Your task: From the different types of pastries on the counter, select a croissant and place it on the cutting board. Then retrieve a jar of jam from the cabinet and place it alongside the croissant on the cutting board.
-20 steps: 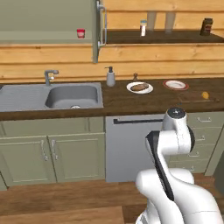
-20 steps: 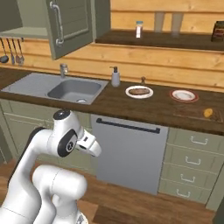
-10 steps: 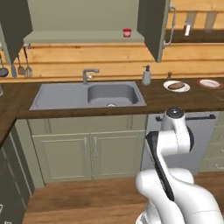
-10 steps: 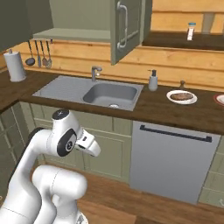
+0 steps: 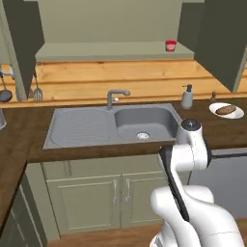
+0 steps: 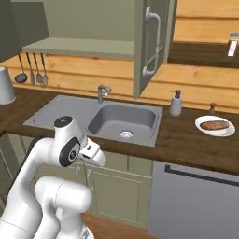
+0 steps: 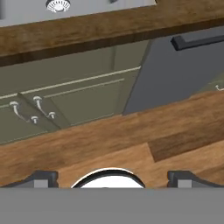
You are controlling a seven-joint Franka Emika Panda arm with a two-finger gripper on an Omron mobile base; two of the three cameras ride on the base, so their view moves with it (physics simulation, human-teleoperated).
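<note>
Small squat red jar of jam with a whitish label [image 5: 170,46] standing upright near the right end of the pale grey-green shelf inside the open dull olive-grey wall cabinet [image 5: 111,50], alone there, well above the long dark brown wood-grain table [image 5: 19,140]. Cabinet door [image 6: 150,44] swung wide open, its curved pale handle facing the right base camera. Below the cabinet, a grey single-basin sink [image 5: 112,126] with a grey tap [image 5: 115,96] set into the table. Just right of the sink, a pale soap dispenser [image 5: 187,97]. Further right, a longer brown loaf-like pastry [image 6: 214,125] lying on a white round plate [image 6: 202,127], on the table. Dark utensils [image 6: 31,69] hanging on the wooden wall at far left.

White arm folded low in front of the sink cabinets, well apart from the jar. Claw [image 7: 107,179] pointing down toward the wooden floor [image 7: 131,144] and the olive lower cupboard doors [image 7: 70,92], its two dark fingertips [image 7: 40,178] spread far apart, open, with nothing between them.
</note>
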